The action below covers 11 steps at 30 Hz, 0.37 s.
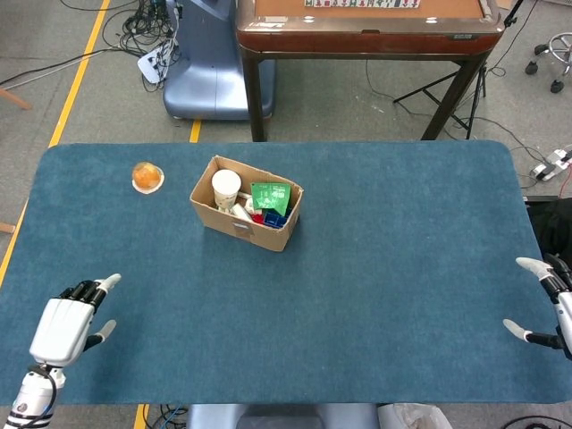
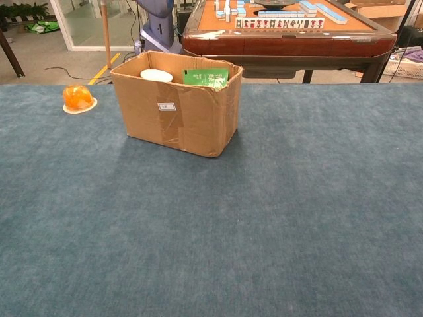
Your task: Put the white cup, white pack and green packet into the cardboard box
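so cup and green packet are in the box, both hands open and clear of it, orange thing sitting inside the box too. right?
Not quite. The orange thing sits on the table outside the cardboard box, as the head view shows. The rest holds: white cup and green packet are in the box, left hand and right hand open, clear of it.

I am holding my left hand (image 1: 63,323) low at my left side, palm down, fingers stretched forward and gripping nothing. My right hand (image 1: 547,304) is hanging at the far right edge, fingers spread apart, empty.
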Tool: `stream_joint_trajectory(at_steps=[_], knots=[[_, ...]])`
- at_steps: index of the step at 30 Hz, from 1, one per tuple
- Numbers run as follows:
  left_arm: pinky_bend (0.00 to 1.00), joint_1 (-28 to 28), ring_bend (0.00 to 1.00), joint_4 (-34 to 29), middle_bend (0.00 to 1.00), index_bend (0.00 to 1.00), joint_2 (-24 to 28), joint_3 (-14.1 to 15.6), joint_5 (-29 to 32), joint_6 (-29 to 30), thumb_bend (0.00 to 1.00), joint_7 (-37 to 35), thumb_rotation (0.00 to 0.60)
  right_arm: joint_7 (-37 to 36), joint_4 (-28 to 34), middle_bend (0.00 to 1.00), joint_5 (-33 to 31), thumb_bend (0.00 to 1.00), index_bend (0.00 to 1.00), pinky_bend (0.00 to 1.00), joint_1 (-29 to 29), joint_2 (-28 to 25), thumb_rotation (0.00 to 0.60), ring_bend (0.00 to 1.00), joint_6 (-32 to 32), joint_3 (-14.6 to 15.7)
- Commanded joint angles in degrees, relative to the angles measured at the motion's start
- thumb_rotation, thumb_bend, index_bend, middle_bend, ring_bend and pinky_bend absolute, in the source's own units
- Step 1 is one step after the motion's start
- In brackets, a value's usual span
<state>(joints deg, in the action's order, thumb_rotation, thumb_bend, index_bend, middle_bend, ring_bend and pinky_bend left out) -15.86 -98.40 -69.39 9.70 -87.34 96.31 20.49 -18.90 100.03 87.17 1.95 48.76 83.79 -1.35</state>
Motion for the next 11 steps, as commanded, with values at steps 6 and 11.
stream_joint_trajectory(at_steps=[6, 11], knots=[[0.43, 3.22, 0.32, -0.38, 0.36, 0.23, 2.94, 1.23, 0.96, -3.76, 0.15, -3.11, 0.600, 0.86, 0.15, 0.20, -0.30, 0.09, 0.19, 0.17, -0.28, 0.16, 0.600, 0.04, 0.49, -0.20], [0.43, 3.68, 0.32, 1.29, 0.36, 0.24, 2.65, -0.15, -0.69, -4.38, 0.15, -5.92, 0.600, 0.75, -0.30, 0.20, -0.40, 0.09, 0.19, 0.17, 0.15, 0.45, 0.600, 0.04, -0.07, -0.45]])
